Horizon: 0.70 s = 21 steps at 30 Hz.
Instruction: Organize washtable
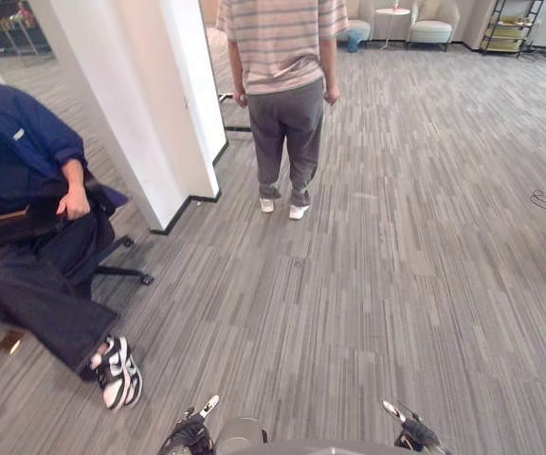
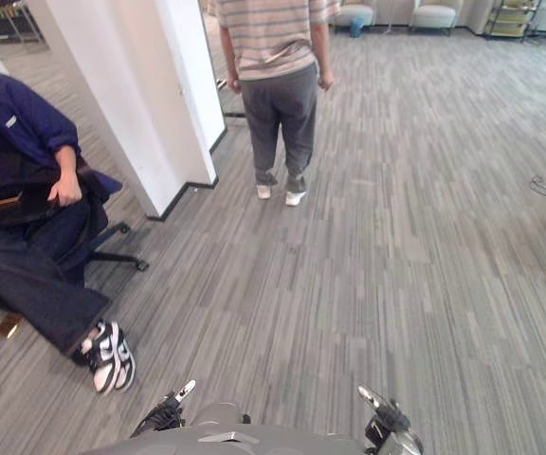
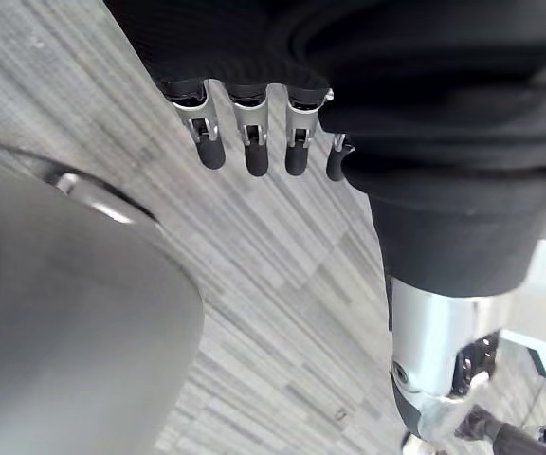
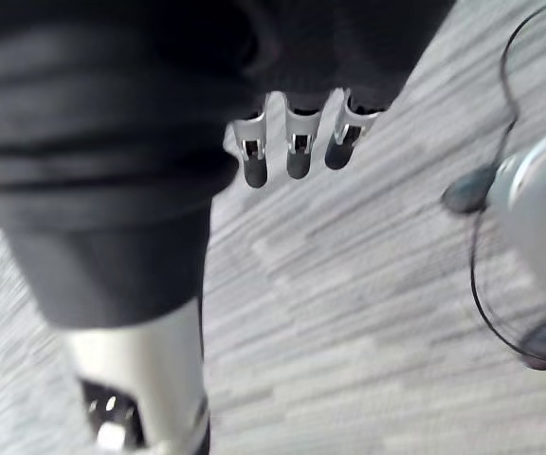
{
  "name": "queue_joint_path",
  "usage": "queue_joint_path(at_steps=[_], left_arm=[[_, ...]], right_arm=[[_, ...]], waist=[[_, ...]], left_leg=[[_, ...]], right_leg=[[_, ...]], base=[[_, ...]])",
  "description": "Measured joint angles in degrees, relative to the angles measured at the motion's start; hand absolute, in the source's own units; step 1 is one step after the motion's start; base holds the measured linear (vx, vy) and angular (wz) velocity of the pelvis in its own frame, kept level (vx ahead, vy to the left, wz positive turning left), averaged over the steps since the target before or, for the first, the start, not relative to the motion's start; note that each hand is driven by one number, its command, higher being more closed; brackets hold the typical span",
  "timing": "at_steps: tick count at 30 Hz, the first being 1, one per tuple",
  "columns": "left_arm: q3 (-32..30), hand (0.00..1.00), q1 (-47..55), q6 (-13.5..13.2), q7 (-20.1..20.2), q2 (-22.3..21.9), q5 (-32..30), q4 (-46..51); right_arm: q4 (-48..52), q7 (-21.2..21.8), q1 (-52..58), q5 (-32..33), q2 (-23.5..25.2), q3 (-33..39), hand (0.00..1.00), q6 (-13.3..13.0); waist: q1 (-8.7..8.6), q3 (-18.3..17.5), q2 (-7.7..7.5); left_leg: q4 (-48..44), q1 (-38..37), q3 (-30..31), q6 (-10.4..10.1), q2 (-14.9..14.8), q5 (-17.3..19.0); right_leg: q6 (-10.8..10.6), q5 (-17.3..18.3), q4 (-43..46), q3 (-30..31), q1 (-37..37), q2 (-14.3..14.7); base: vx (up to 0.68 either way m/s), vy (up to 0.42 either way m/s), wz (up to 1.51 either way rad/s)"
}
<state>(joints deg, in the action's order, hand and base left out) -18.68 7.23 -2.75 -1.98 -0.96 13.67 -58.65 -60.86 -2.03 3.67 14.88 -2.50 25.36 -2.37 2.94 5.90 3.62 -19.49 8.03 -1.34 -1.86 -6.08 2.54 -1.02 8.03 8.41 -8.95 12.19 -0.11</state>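
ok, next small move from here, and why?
Probably hold position and turn the head to search for the washtable, rather than step forward. The left hand and right hand hang with relaxed fingers, holding nothing. Ahead is carpet floor with a standing person in the path, and a seated person has shoes stretched out on the left.

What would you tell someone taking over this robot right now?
Left hand: open, empty, hanging over the carpet.
Right hand: open, empty too.
In front: a standing person beside a white pillar, and a seated person at the left.
Done: nothing, judging by this.
Left: reach the washtable, then do all the organizing.
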Motion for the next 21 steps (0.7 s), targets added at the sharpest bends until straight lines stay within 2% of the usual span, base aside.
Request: queue_joint_path(at_steps=[1, 2, 10, 14, 16, 17, 18, 19, 20, 21], left_arm=[[0.1, 0.00, -0.2, -0.1, -0.3, 1.5, 0.0, -0.8], [5.6, 0.00, 4.4, 0.2, -0.9, 7.1, -1.1, -6.5], [5.6, 0.00, 4.3, 0.2, -0.9, 7.1, -1.7, -6.5], [5.5, 0.00, 4.0, 0.3, -1.0, 7.1, -3.4, -6.5], [5.1, 0.00, 3.8, 0.4, -1.1, 7.1, -4.1, -6.5], [5.0, 0.00, 3.3, 0.5, -1.1, 7.1, -4.1, -6.5], [5.0, 0.00, 3.1, 0.7, -1.2, 7.1, -4.1, -6.4], [4.8, 0.00, 2.7, 1.0, -1.4, 7.1, -4.6, -6.0], [4.3, 0.00, 2.9, 1.5, -1.6, 6.8, -5.4, -4.6], [3.7, 0.00, 2.9, 1.5, -1.9, 5.8, -5.7, -4.1]], right_arm=[[-0.3, -0.2, 0.4, 0.1, 0.8, -0.3, 0.00, 0.4], [-2.9, 0.0, 1.9, 0.3, 1.9, -2.7, 0.00, 0.5], [-2.9, 0.1, 1.9, 0.3, 1.8, -2.1, 0.00, 0.5], [-4.5, 0.8, 1.6, 0.3, 1.7, 1.4, 0.00, 0.8], [-5.0, 0.9, 0.7, 0.1, 1.7, 3.7, 0.00, 1.9], [-5.4, 0.9, 0.3, -0.3, 1.8, 5.5, 0.00, 2.3], [-5.4, 0.9, 0.2, -0.3, 2.0, 6.5, 0.00, 2.7], [-5.4, 0.9, 0.2, -0.3, 2.0, 7.5, 0.00, 3.0], [-5.1, 0.8, 0.9, -0.2, 1.9, 7.0, 0.00, 3.2], [-3.8, 1.0, 1.8, 0.5, 1.6, 5.8, 0.00, 3.0]], waist=[[-0.22, -0.8, -1.37], [-0.79, 1.3, -6.75], [-0.79, 1.3, -6.74], [-0.75, 1.3, -6.70], [-0.72, 1.1, -6.71], [-0.70, 1.0, -6.78], [-0.67, 1.0, -6.88], [-0.50, 1.1, -7.07], [-0.35, 1.0, -7.05], [-0.57, 1.2, -5.90]], left_leg=[[-0.7, -0.5, -0.7, 0.5, 1.8, 1.4], [25.5, -11.6, 1.7, 1.4, 9.0, -10.4], [25.5, -11.5, 1.7, 1.4, 9.0, -10.4], [25.5, -10.1, 1.6, 1.6, 9.0, -10.3], [25.4, -8.7, 1.5, 1.9, 9.3, -10.1], [23.7, -6.7, 1.3, 2.5, 9.9, -9.5], [21.2, -4.6, 1.3, 2.7, 10.4, -8.2], [12.7, 0.2, 0.9, 4.0, 11.6, -3.9], [2.5, 4.0, -0.7, 4.4, 12.2, 1.4], [-2.0, 5.2, -1.3, 5.4, 11.3, 5.9]], right_leg=[[-1.0, 1.9, 0.6, 0.5, 0.6, -2.1], [-4.9, 5.3, -2.0, 3.6, 1.1, -7.1], [-4.9, 5.4, -2.2, 3.7, 1.0, -7.1], [-5.0, 5.4, -3.0, 3.8, 0.0, -7.2], [-5.1, 6.1, -3.3, 4.5, -1.5, -7.3], [-5.9, 6.6, -3.1, 4.9, -3.0, -7.8], [-6.3, 6.8, -2.6, 4.8, -3.9, -8.3], [-8.5, 7.7, -1.0, 4.1, -5.5, -9.8], [-10.6, 7.9, 1.7, 1.7, -5.7, -11.3], [-10.7, 8.1, 9.6, 2.1, -8.2, -10.5]], base=[[0.26, 0.033, -0.09], [0.19, 0.002, 0.05], [0.00, 0.000, 0.00], [0.00, 0.000, 0.00], [0.03, 0.039, -0.04], [0.06, 0.059, 0.00], [0.11, 0.088, 0.09], [0.21, 0.124, 0.20], [0.29, 0.116, 0.20], [0.23, 0.147, 0.13]])
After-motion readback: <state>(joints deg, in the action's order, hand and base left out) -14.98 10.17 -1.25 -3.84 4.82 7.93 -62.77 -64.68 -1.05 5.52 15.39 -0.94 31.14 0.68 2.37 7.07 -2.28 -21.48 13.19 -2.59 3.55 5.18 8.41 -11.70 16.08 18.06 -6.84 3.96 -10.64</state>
